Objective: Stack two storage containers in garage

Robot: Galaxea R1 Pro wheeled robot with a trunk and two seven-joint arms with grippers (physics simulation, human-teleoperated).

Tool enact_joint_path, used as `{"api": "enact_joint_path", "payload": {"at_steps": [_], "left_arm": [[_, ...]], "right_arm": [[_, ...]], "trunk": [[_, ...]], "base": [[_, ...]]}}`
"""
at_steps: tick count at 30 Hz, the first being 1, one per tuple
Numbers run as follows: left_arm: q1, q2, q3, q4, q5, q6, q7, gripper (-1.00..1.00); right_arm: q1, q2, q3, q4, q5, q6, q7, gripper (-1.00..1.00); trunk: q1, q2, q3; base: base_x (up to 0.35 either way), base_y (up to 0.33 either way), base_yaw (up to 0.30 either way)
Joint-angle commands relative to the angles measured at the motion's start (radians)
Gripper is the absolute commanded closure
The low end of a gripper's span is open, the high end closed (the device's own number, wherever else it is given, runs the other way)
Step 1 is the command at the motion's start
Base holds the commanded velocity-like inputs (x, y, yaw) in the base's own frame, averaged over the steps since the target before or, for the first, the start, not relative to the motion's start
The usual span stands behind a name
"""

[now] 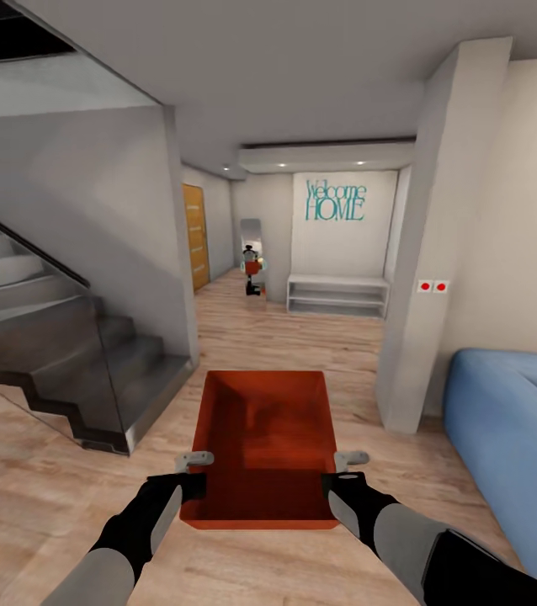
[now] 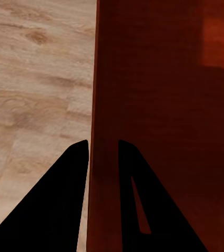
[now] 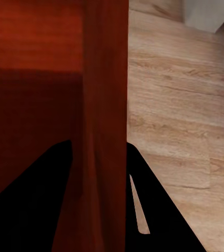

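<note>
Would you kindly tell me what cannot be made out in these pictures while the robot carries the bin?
- Bin underside: hidden by its own walls in the head view.
- Sofa: cut off by the head view's right edge.
- Staircase: cut off at the left edge.
- Small objects by the mirror: too small to identify.
- Left gripper and right gripper: fingertips are black silhouettes straddling the bin's walls.

One orange-red storage container [image 1: 260,446] is in view. Two pincers grip it: the left pincer [image 1: 194,459] at nine o'clock, the right pincer [image 1: 351,459] at three. There is one staircase [image 1: 41,337], one blue sofa [image 1: 513,438], one white shelf unit [image 1: 337,295], one wooden door [image 1: 195,236], and two red wall switches [image 1: 433,287].
</note>
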Motion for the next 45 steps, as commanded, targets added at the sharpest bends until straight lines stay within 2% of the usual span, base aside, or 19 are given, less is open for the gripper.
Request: {"api": "enact_joint_path", "payload": {"at_steps": [1,45], "left_arm": [[0.000,0.000,0.006,-0.002,-0.018,0.007,0.010,1.00],[0.000,-0.001,0.004,0.000,-0.018,0.007,0.010,1.00]], "right_arm": [[0.000,-0.007,-0.001,0.003,0.009,0.005,-0.018,1.00],[0.000,-0.007,-0.001,0.002,0.009,0.005,-0.019,1.00]], "trunk": [[0.001,-0.001,0.000],[0.001,-0.001,0.000]], "base": [[0.322,0.000,0.029],[0.322,0.000,0.001]]}}
